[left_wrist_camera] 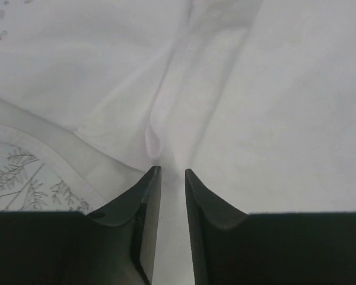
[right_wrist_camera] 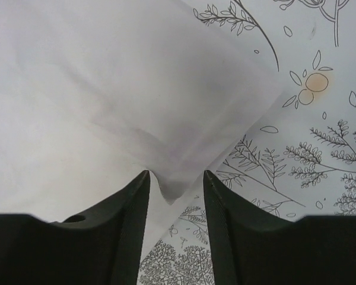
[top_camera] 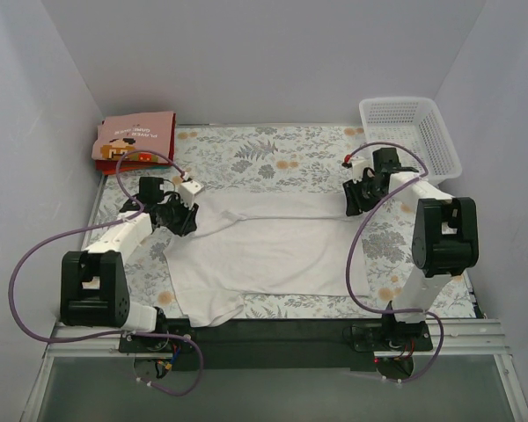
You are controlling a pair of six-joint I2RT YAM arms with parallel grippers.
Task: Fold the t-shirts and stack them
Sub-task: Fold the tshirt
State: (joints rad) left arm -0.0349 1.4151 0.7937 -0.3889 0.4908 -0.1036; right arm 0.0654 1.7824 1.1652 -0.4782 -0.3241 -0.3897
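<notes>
White shirt point(top_camera: 273, 251) lies mid-desk point(top_camera: 282, 154), its far part folded over toward the near side. A folded pink shirt point(top_camera: 136, 138) sits on a red shirt point(top_camera: 128, 164) at the far left corner, so one shirt seems left to fold and stack.

Left end effector point(left_wrist_camera: 169, 172), nearly closed, is opening just above the cloth. Right end effector point(right_wrist_camera: 175, 175), slightly wider, is opening at the shirt's right edge.

Bare desk lies beyond the shirt; a basket point(top_camera: 411, 130) stands far right.
</notes>
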